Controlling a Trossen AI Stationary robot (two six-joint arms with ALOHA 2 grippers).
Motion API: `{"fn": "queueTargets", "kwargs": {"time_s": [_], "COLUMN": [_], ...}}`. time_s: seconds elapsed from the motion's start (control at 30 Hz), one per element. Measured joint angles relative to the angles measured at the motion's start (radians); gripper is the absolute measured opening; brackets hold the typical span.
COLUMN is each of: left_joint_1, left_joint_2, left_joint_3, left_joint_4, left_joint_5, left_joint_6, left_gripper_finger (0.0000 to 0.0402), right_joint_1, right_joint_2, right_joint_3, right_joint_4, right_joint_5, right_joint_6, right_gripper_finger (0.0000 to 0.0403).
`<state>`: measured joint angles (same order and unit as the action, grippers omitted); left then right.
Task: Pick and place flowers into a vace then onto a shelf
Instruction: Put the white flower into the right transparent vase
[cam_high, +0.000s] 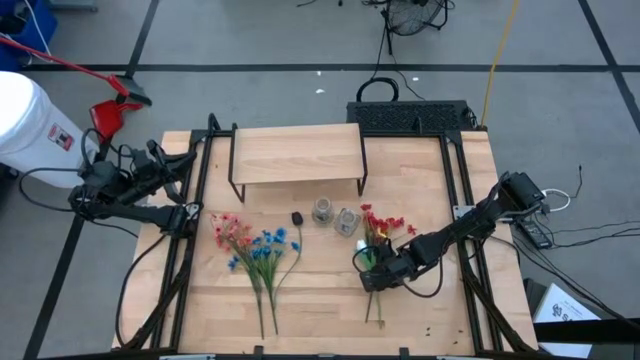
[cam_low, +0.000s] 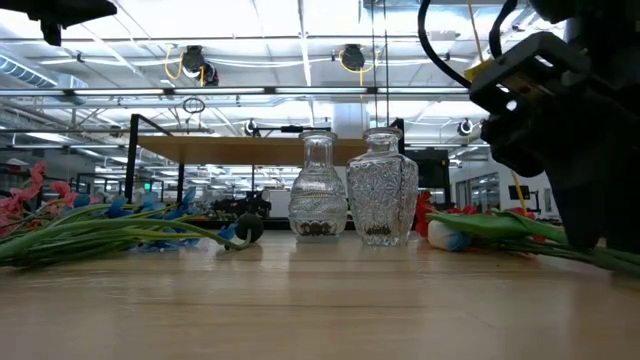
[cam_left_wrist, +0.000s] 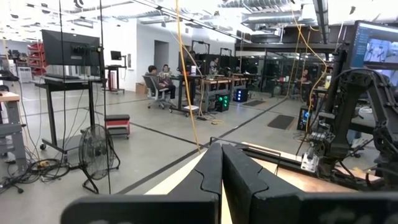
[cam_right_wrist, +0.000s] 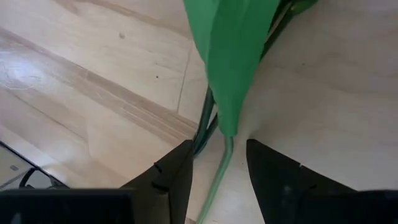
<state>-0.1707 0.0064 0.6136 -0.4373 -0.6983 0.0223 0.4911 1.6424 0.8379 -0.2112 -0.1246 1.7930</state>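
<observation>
Right end effector (cam_right_wrist: 217, 171) over the red flowers (cam_high: 385, 228)
Its fingers stand open astride the green stems, lower right of the tabletop (cam_high: 320, 290); left end effector (cam_left_wrist: 221, 180) closed, empty.

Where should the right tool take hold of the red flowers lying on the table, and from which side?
Probably the thin green stems, from above. The red flowers lie flat, blossoms toward the vases, stems trailing to the table's near edge. The right tool is open, its fingers straddling the stems below the leaf: the narrowest, firmest part. The blossoms would crush.
</observation>
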Motion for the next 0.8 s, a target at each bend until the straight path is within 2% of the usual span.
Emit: {"fn": "queueTargets", "kwargs": {"time_s": [0.23,0.8], "left_joint_1": [0.0,0.0], "left_joint_2": [0.0,0.0], "left_joint_3": [0.0,0.0], "left_joint_4": [0.0,0.0], "left_joint_5": [0.0,0.0], "left_joint_6": [0.0,0.0], "left_gripper_finger": [0.001,0.001], "right_joint_1": [0.001,0.002], "right_joint_2": [-0.001,-0.001], "right_joint_3": [0.0,0.0], "right_joint_4": [-0.015,-0.048], "right_joint_5": [-0.013,-0.012], "right_joint_6": [-0.024,-0.065], "right_gripper_finger": [0.0132,0.002]}}
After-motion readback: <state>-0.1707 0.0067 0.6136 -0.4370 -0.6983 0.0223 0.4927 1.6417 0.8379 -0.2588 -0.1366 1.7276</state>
